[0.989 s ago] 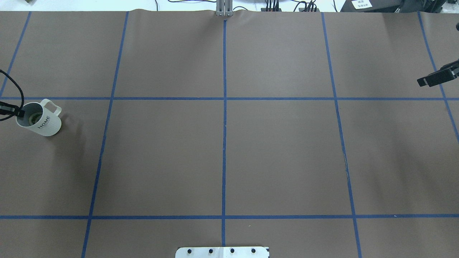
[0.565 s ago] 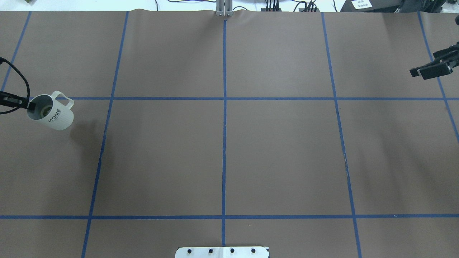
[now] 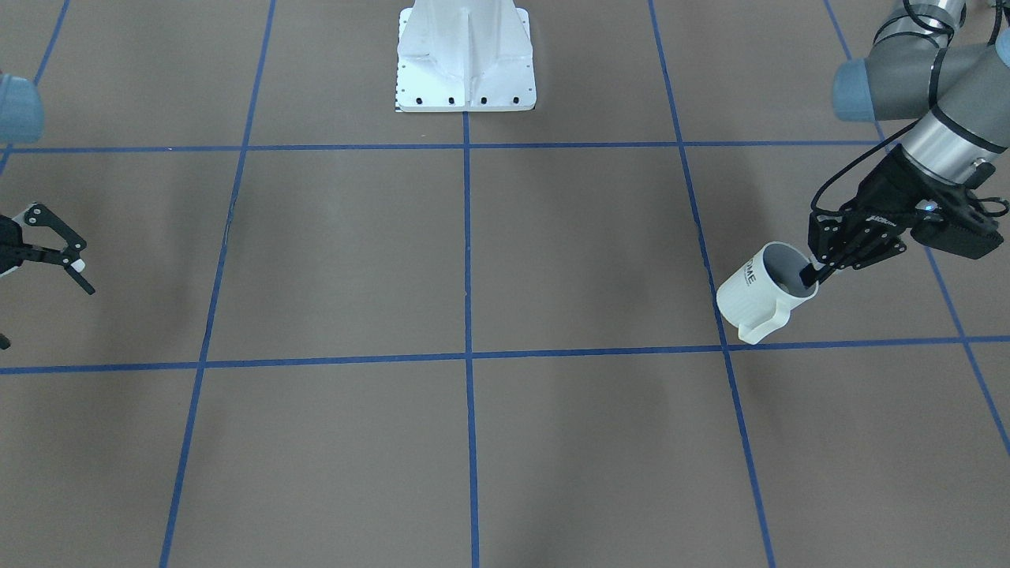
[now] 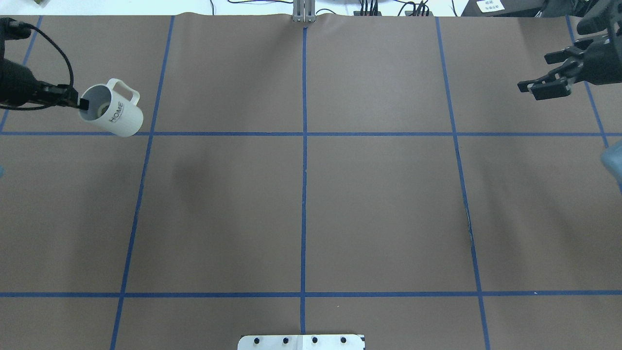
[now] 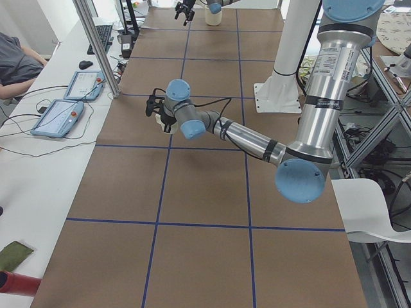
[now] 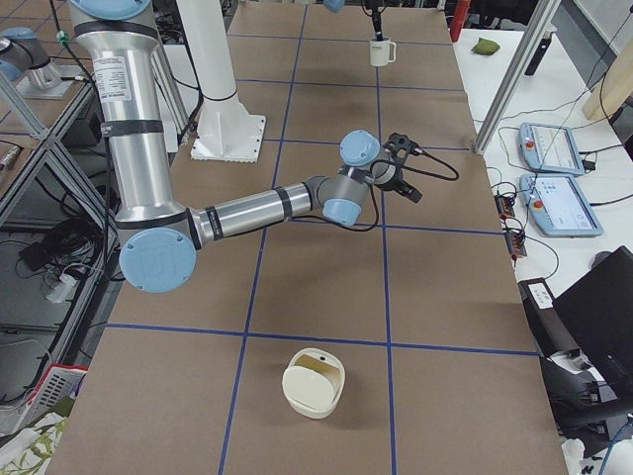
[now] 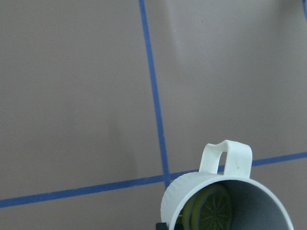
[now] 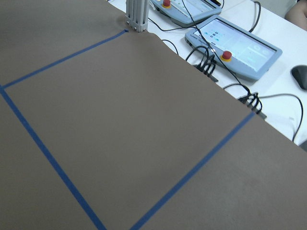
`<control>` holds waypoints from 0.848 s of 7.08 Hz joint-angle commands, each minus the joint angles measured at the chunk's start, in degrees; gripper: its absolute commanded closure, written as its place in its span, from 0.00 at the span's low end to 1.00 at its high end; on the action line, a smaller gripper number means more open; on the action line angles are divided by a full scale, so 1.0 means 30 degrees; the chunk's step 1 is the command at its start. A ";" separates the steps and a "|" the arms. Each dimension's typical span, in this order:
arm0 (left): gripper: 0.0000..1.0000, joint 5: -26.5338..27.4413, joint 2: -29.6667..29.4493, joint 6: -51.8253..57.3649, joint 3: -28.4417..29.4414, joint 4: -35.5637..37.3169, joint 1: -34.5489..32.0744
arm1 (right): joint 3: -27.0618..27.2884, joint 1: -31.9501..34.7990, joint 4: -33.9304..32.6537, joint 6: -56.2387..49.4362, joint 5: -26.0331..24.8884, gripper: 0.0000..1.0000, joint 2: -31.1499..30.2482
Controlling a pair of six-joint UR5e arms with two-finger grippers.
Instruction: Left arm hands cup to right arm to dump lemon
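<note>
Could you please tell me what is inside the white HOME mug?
A yellow-green lemon slice leans against the inner wall of the mug, and one finger of the left gripper dips inside the rim. The mug's floor is hidden.

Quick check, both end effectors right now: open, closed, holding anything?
Left end effector: closed on the cup, gripping its rim.
Right end effector: open, holding nothing.
</note>
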 commanded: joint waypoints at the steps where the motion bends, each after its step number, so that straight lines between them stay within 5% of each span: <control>1: 1.00 -0.0047 -0.2738 -0.4075 0.0180 0.0083 0.0083 | -0.0644 -0.3180 0.2544 0.2588 -0.5056 0.05 0.1388; 3: 1.00 0.0070 -0.5047 -0.6538 0.0935 0.0054 0.1571 | -0.0731 -0.6725 0.2638 0.3340 -1.0741 0.02 0.3351; 5: 1.00 0.0971 -0.7689 -0.9584 0.2546 0.0082 0.2714 | -0.0761 -0.8375 0.2579 0.3193 -1.3156 0.02 0.4555; 6: 1.00 0.1066 -0.8192 -1.0845 0.2814 0.0779 0.3039 | -0.0732 -0.9571 0.2550 0.3163 -1.5780 0.02 0.4851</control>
